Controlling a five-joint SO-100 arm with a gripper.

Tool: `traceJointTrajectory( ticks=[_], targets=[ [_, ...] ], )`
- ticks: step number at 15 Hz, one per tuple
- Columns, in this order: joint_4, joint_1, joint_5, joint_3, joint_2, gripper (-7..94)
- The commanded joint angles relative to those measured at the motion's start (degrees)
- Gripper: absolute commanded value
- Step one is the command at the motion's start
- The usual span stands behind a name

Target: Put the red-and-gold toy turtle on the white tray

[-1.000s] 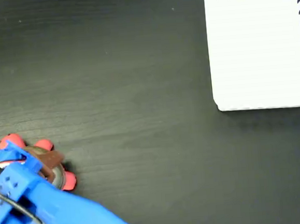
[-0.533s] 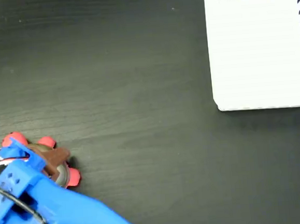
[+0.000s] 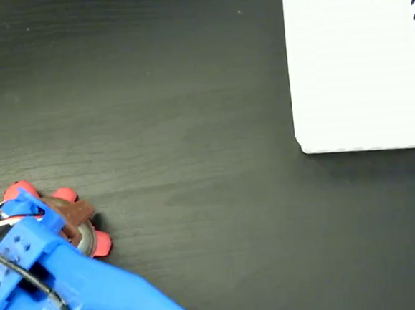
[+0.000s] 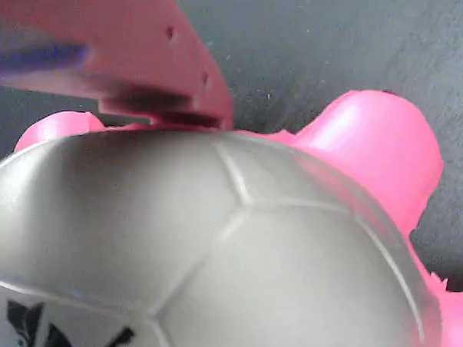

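Coral-red feet are seen on the turtle (image 3: 75, 221); its shell looks grey up close, perhaps from glare, with black lettering. The arm (image 3: 74, 287) is blue. The tray (image 3: 359, 71) is white, edged in dark diagonal stripes. The bench (image 3: 191, 127) is black wood-grain.

blue arm low, gripper (image 3: 62, 220) (bottom-left) closed

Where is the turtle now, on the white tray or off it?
Off: the turtle lies on the dark table under the tool, far from the white tray.
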Motion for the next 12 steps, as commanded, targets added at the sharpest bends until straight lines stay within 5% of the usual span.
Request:
traceJointTrajectory(
  ticks=[1, 12],
  targets=[
    [-0.1, -0.4, 0.7, -0.8, 2.2, 55],
    [2.1, -0.2, 3.3, -1.0, 7.6, 56]
  ],
)
